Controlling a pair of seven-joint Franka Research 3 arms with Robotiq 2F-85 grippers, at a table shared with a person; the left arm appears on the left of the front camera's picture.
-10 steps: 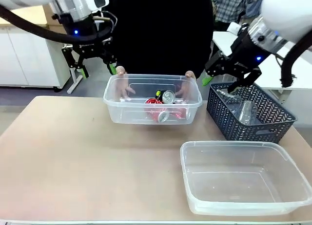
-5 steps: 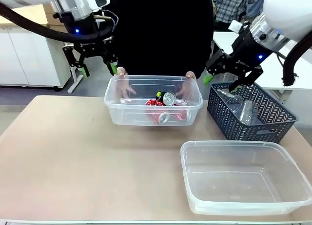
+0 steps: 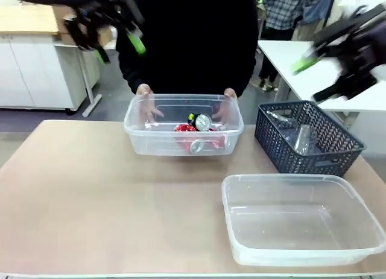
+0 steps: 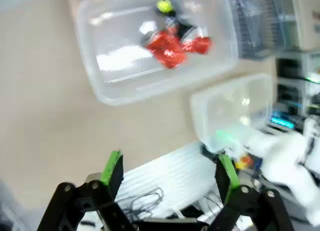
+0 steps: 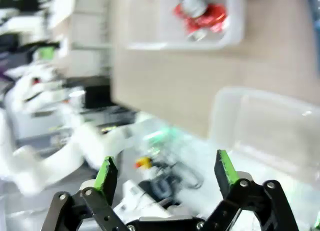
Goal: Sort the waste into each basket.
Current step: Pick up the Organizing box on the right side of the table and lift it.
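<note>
Red-and-silver cans (image 3: 198,136) lie in a clear basket (image 3: 140,136) at the far middle of the table; a person's hands (image 3: 145,90) hold its far rim. A second clear basket (image 3: 301,255) stands bare at the front right. Clear bottles (image 3: 303,138) lie in the dark grey slotted basket (image 3: 289,159). My left gripper (image 3: 119,48) hangs open high at the far left, blurred. My right gripper (image 3: 316,80) is open high at the far right. The left wrist view looks down past open fingers (image 4: 112,166) on the cans (image 4: 170,45). The right wrist view shows cans (image 5: 202,16) beyond its open fingers (image 5: 106,174).
The person in black stands right behind the can basket. The tabletop (image 3: 90,194) is bare at the left and front left. A white side table (image 3: 283,52) stands behind the dark basket.
Both arms have swung up and outward, away from the baskets, and are motion-blurred. The can basket has shifted slightly to the left in the person's hands.
</note>
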